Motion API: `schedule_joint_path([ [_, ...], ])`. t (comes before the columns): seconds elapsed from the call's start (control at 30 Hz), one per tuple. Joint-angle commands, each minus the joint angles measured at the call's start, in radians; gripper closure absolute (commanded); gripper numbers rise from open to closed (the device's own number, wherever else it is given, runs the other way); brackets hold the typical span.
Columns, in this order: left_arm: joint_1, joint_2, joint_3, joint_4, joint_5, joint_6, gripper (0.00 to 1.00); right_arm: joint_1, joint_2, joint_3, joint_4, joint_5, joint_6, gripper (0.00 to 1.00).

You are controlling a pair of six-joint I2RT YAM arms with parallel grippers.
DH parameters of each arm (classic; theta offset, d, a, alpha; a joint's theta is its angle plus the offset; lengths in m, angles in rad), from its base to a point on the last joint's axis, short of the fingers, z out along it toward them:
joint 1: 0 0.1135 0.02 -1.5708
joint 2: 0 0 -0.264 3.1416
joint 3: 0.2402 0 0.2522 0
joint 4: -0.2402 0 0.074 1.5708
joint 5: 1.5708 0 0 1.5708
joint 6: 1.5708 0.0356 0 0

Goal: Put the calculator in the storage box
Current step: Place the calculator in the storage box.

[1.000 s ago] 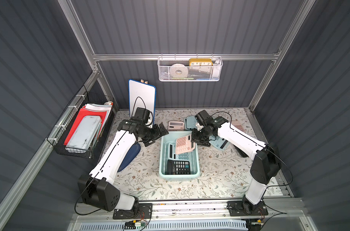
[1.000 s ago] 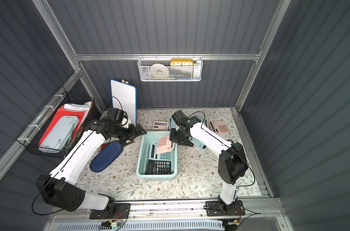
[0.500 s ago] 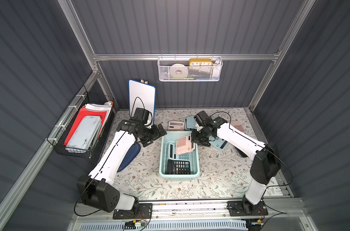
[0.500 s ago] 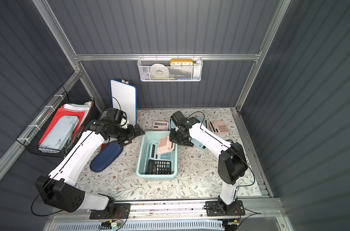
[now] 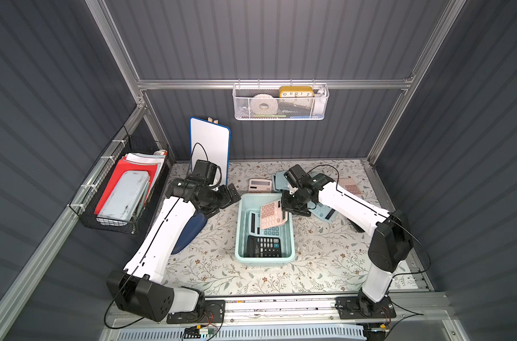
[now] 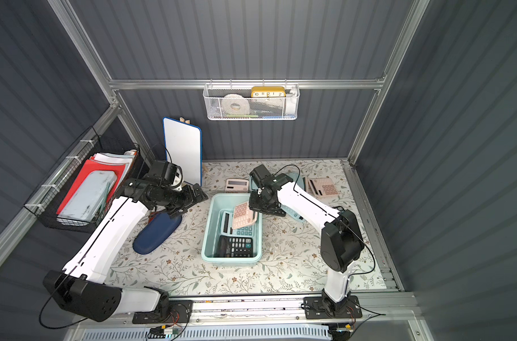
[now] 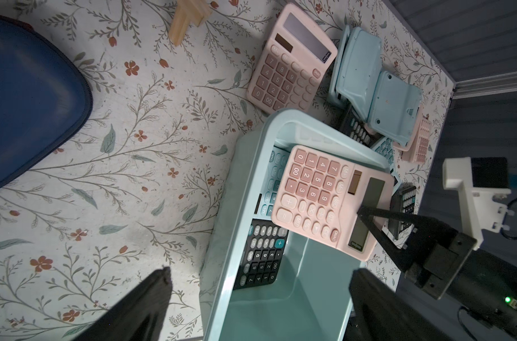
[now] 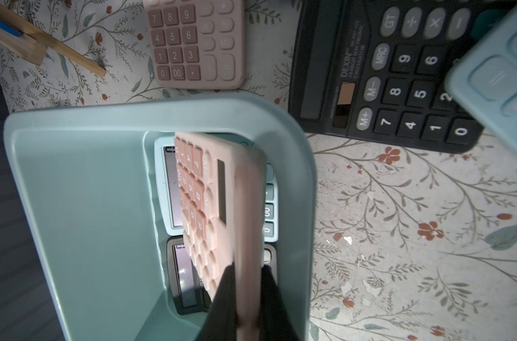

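The storage box (image 5: 239, 233) (image 6: 207, 233) (image 7: 221, 265) (image 8: 162, 109), a mint-green tub, stands mid-table in both top views. A blue calculator (image 5: 252, 220) and a black one (image 5: 263, 246) lie flat in it. My right gripper (image 5: 286, 208) (image 6: 255, 206) (image 8: 246, 283) is shut on the display end of a pink calculator (image 5: 273, 213) (image 6: 244, 214) (image 7: 325, 200) (image 8: 221, 200). It hangs tilted over the box's far right part, keys end lowest. My left gripper (image 5: 230, 195) (image 6: 199, 193) (image 7: 260, 274) is open and empty by the box's far left corner.
Behind the box lie another pink calculator (image 5: 260, 186) and stacked blue ones (image 5: 280, 181), with a black calculator (image 8: 384, 88) nearby. A navy case (image 5: 192, 233) lies left and a whiteboard (image 5: 210, 150) stands behind. A black wire basket (image 5: 124, 189) and a white mesh basket (image 5: 280, 103) hang on the walls.
My right gripper has sunk slightly toward the box with the pink calculator. The left arm has drawn back a little to the left, away from the box.
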Motion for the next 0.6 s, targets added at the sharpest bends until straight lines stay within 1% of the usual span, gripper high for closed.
schedule_joint_path([
  [0.0,0.007,0.018,0.040,-0.026,0.005,-0.004,0.01,0.005,0.016,0.032,0.054,0.011,0.007,0.89],
  [0.1,0.007,0.028,0.049,-0.021,0.013,-0.005,0.01,0.025,0.020,0.052,0.062,-0.019,0.012,0.90],
  [0.3,0.007,0.047,0.071,-0.029,0.015,-0.003,0.01,0.056,0.020,0.062,0.082,-0.035,0.037,0.90],
  [0.43,0.007,0.056,0.083,-0.030,0.025,0.000,0.01,0.064,0.064,0.069,0.092,-0.055,0.037,0.90],
  [0.57,0.007,0.067,0.101,-0.041,0.025,0.009,0.01,0.068,0.121,0.095,0.073,-0.037,0.026,0.88],
])
